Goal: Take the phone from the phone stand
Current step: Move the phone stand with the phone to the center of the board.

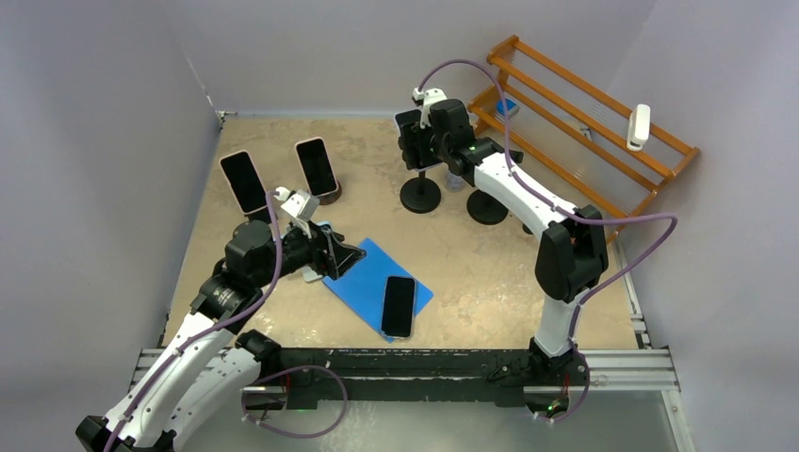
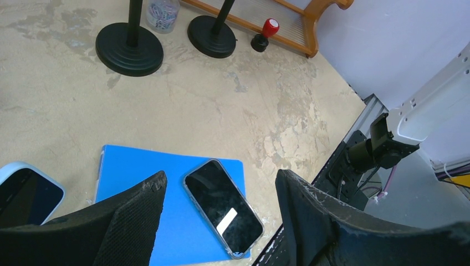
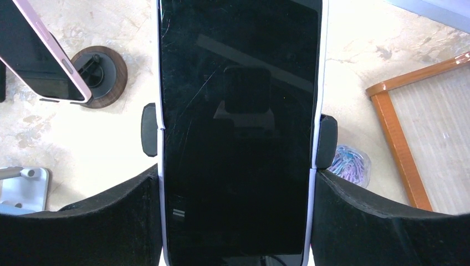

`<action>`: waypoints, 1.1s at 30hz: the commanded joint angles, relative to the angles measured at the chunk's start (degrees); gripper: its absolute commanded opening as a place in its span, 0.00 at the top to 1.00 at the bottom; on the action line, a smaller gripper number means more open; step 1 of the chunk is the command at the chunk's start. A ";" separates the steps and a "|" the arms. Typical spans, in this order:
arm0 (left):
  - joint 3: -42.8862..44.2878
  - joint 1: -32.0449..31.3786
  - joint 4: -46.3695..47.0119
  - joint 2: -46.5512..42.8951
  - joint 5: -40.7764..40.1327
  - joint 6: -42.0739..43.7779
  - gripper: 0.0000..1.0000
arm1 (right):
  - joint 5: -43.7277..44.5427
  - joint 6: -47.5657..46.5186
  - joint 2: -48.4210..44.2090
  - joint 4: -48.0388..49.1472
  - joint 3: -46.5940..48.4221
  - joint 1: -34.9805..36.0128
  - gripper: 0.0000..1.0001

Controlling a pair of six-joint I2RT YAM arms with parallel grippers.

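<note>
The phone (image 3: 238, 111) stands upright in the phone stand (image 3: 148, 130) at the back of the table (image 1: 490, 273), pinched between the stand's two side clamps. The right gripper (image 3: 237, 173) is closed on the phone's long edges just beside those clamps, so the phone probably has to slide out lengthwise. A second stand (image 1: 487, 207) and the wooden rack (image 1: 584, 113) crowd the right side. The left gripper (image 2: 220, 177) hangs released and empty over the blue mat (image 2: 133, 163), well apart.

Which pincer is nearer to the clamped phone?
Right. The right pincer straddles the phone, fingers against both edges; the left pincer hangs far off, above the blue pad.
</note>
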 commanded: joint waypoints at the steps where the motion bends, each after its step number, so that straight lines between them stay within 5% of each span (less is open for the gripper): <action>1: -0.03 0.19 2.97 -0.23 1.02 -0.31 0.30 | 1.46 -0.73 -4.52 3.35 -0.17 0.59 0.41; 13: 0.00 0.15 2.93 0.22 0.78 -0.31 0.30 | 6.69 3.25 -17.75 8.42 -13.26 4.58 0.60; 33: 0.21 0.15 2.31 0.36 -1.01 0.04 0.30 | 12.57 11.65 -30.29 9.23 -26.86 12.18 0.64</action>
